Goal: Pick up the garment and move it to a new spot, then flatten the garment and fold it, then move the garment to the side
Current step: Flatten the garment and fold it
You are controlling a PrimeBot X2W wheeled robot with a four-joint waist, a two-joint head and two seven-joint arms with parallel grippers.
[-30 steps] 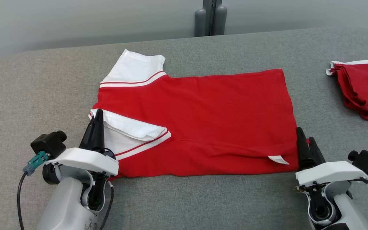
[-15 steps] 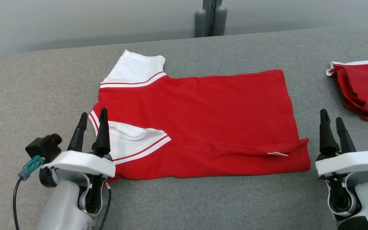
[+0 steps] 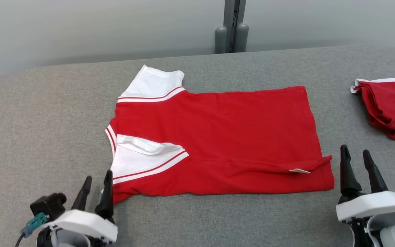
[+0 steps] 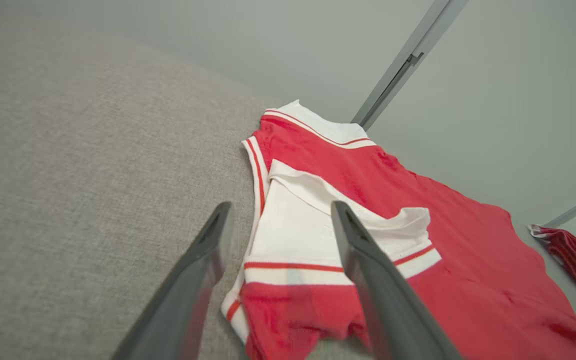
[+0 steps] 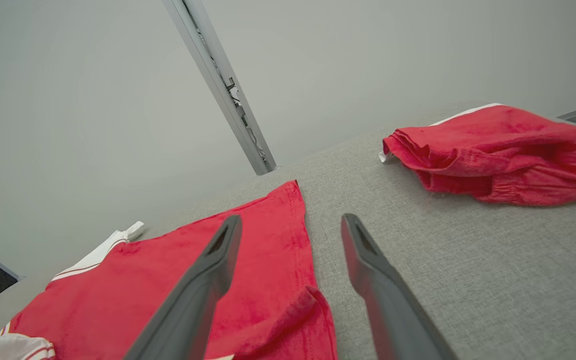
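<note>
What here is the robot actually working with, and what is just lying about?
In the job: shirt, left tool, right tool, both open.
Lying about: red pile at the right, post behind the table.

small white tag (image 3: 299,170) on red garment (image 3: 235,130), no text legible

The left gripper (image 3: 98,175), with two long dark tapered fingers, rises at the lower left of the head view, fingers parted and empty; the right gripper (image 3: 355,151), of the same build, stands at the lower right, jaws likewise apart, empty.
</note>
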